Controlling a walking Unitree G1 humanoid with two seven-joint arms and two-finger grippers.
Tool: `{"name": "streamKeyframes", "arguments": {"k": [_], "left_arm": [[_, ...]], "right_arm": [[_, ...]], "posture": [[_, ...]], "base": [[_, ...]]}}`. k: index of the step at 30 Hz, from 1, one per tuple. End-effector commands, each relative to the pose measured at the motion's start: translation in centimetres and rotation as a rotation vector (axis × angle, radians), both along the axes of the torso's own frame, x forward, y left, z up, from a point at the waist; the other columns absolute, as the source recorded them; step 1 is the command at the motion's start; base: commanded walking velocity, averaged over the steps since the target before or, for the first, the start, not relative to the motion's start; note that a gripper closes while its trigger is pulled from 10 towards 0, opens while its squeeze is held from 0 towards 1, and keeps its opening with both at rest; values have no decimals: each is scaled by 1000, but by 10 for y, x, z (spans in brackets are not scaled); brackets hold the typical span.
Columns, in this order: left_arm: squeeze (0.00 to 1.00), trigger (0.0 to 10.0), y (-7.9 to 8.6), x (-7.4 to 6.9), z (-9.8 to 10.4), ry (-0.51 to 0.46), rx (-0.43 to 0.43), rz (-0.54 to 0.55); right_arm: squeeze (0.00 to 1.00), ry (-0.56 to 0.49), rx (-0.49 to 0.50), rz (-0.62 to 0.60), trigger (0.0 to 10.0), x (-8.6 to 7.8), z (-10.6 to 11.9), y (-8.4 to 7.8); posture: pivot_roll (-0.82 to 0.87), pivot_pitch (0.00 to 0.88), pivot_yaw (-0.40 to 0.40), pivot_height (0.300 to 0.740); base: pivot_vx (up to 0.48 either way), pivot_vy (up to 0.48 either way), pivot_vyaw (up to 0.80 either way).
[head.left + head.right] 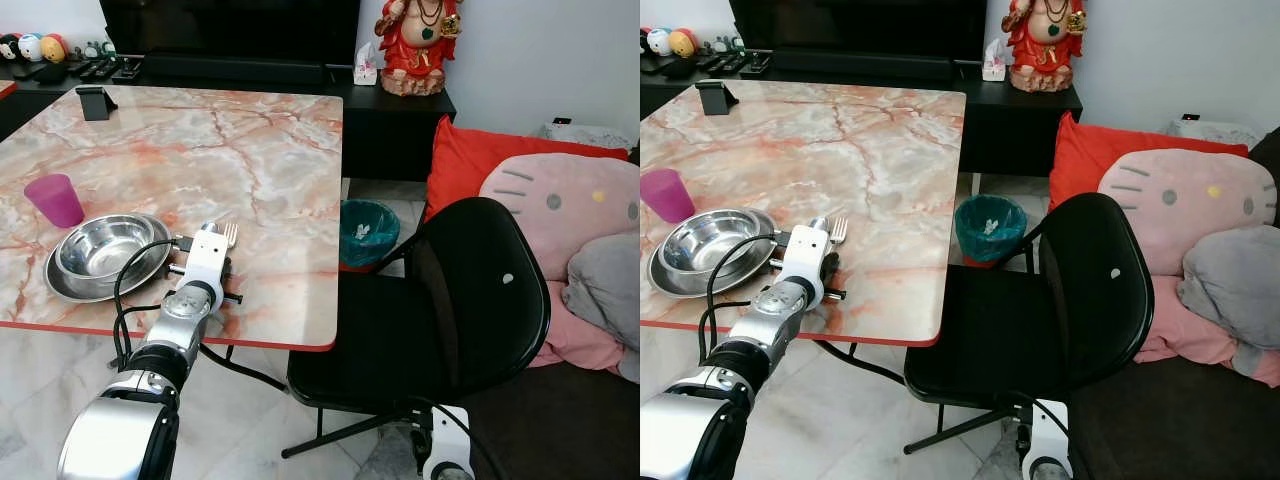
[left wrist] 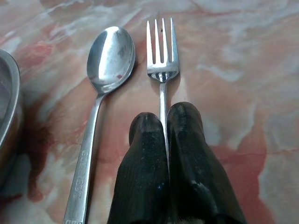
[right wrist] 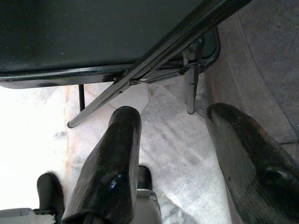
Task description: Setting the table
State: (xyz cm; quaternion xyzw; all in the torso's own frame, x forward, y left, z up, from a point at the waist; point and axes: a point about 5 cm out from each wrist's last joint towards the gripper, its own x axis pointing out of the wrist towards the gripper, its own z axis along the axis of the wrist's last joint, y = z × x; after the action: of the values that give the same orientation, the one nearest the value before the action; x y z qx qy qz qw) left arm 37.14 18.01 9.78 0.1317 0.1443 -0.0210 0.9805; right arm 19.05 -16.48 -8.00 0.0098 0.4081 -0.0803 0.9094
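Living room, marble-pattern table (image 1: 250,150) filling left half of left eye view; black folding chair (image 1: 470,300) at right.

Left eye view: steel bowl on plate (image 1: 105,250) at lower left, purple cup (image 1: 55,200) just above. Left arm stretched forward over near table edge.

Left wrist view: left gripper (image 2: 166,123) clenched on fork (image 2: 161,51) handle, spoon (image 2: 110,58) just beside. Judgement: lay fork parallel to spoon, release gently.

Right wrist view: right gripper (image 3: 175,123) spread, hanging idle above floor under chair.
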Motion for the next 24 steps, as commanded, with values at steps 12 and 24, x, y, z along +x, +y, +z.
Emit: {"name": "streamKeyframes", "arguments": {"k": [12, 24], "left_arm": [[0, 10000, -3, 2, 1, -7, 14, -4], [0, 10000, -4, 0, -2, 0, 11, -5]], "right_arm": [[0, 13, 0, -8, 10000, -2, -1, -1], [0, 15, 0, -6, 10000, -2, -1, -2]], "posture": [[4, 0, -43, 740], [6, 0, -46, 740]], "base": [[0, 0, 0], [0, 0, 0]]}}
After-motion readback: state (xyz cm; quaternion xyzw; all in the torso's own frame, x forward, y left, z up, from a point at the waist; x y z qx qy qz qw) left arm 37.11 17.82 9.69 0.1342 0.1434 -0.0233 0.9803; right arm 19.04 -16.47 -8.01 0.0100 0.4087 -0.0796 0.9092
